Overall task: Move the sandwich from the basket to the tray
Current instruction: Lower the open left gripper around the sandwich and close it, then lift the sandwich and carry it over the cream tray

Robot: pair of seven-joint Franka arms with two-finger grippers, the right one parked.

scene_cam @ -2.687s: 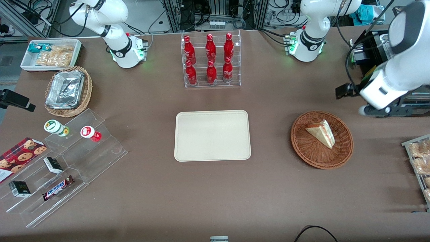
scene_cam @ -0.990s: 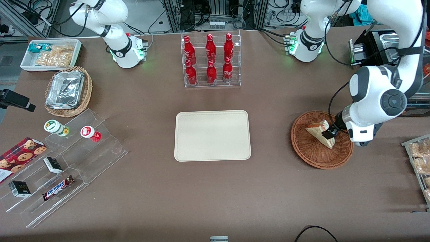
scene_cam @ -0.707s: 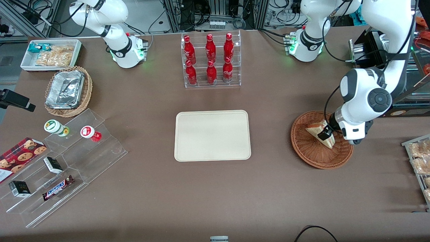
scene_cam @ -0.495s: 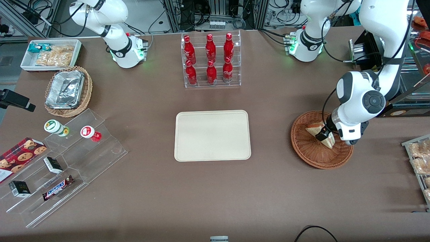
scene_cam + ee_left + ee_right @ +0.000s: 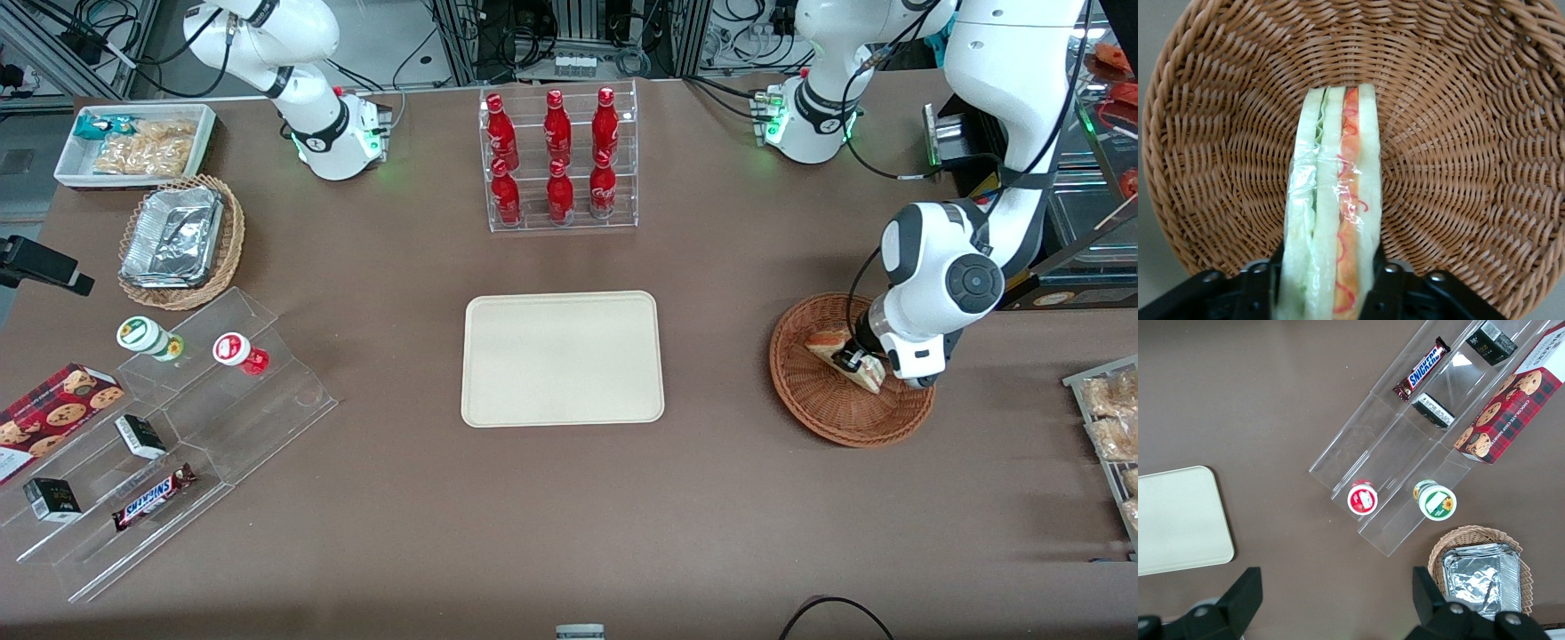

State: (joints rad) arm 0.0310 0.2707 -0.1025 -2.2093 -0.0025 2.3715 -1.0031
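Observation:
The sandwich (image 5: 825, 345) lies in the reddish-brown wicker basket (image 5: 831, 420) toward the working arm's end of the table. My left gripper (image 5: 857, 363) is down in the basket, its fingers pressed against both bread faces of the wedge. In the left wrist view the sandwich (image 5: 1335, 180) stands on edge with its red and green filling showing. The gripper (image 5: 1328, 270) holds it over the basket weave (image 5: 1458, 133). The cream tray (image 5: 562, 358) lies at the table's middle with nothing on it, and also shows in the right wrist view (image 5: 1178, 520).
A clear rack of red bottles (image 5: 558, 160) stands farther from the front camera than the tray. A clear stepped shelf with snacks (image 5: 160, 427), a tan basket of foil trays (image 5: 178, 240) and a white snack bin (image 5: 133, 142) lie toward the parked arm's end.
My left arm swung in from the table's end, came down over the basket, and its gripper settled around the sandwich. The tray and the other things did not move.

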